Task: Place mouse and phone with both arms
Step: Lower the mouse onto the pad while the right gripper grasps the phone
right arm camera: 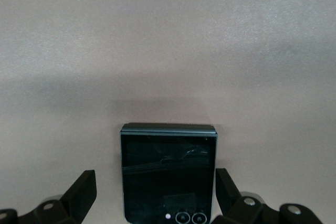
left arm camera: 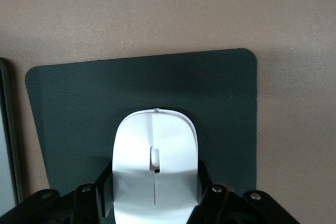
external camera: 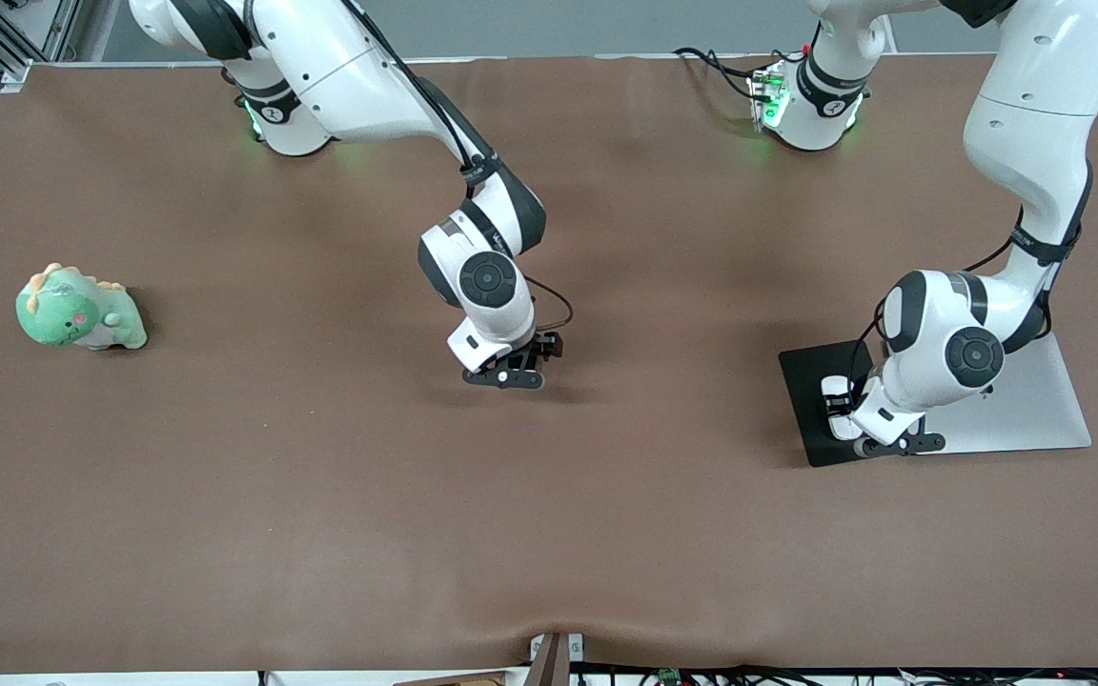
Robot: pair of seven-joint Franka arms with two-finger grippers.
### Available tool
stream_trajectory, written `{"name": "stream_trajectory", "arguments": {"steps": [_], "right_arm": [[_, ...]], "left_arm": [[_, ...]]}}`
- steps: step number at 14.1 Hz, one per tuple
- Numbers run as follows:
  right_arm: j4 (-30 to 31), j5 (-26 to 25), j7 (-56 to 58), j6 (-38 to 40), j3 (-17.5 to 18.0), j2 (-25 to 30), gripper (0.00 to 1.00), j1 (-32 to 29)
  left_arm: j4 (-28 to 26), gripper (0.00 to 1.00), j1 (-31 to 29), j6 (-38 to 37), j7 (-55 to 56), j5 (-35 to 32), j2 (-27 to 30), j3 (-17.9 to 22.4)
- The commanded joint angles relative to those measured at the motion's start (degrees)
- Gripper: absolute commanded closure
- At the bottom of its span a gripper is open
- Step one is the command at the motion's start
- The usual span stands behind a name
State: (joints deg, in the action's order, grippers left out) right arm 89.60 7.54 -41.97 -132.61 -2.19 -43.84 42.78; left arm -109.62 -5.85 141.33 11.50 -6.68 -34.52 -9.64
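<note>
A green dinosaur toy [external camera: 80, 309] lies well apart from a black pad [external camera: 811, 405] and silver laptop [external camera: 1035, 405].

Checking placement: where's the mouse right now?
The mouse sits on the black pad at the left arm's end of the table, between the left gripper's fingers, beside the silver laptop.

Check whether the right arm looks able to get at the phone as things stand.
Probably yes. The right gripper is low over the phone, open, one finger standing off each side, with the phone between them. The left gripper is busy at the mouse on the black pad.
</note>
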Motion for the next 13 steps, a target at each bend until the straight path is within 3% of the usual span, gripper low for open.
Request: {"name": "stream_trajectory", "arguments": {"steps": [1, 2, 6, 13], "right_arm": [[-0.30, -0.51, -1.18, -0.63, -0.88, -0.54, 0.00, 1.07], [-0.30, -1.29, -1.18, -0.72, -0.89, -0.80, 0.00, 0.99], [-0.30, -1.74, -1.27, -2.30, -0.89, -1.86, 0.00, 0.99], [-0.39, -1.65, -2.15, -2.57, -1.06, -2.57, 0.00, 0.20]], "left_arm": [[-0.15, 0.07, -0.56, 0.88, 1.24, -1.05, -0.03, -0.46], [-0.07, 0.00, -0.48, 0.88, 1.24, -1.05, 0.06, -0.46], [1.42, 0.00, -0.13, -0.43, 1.07, -1.14, 1.37, -0.46], [15.56, 0.00, -0.21, -24.84, 0.28, -1.14, 7.00, -1.87]]}}
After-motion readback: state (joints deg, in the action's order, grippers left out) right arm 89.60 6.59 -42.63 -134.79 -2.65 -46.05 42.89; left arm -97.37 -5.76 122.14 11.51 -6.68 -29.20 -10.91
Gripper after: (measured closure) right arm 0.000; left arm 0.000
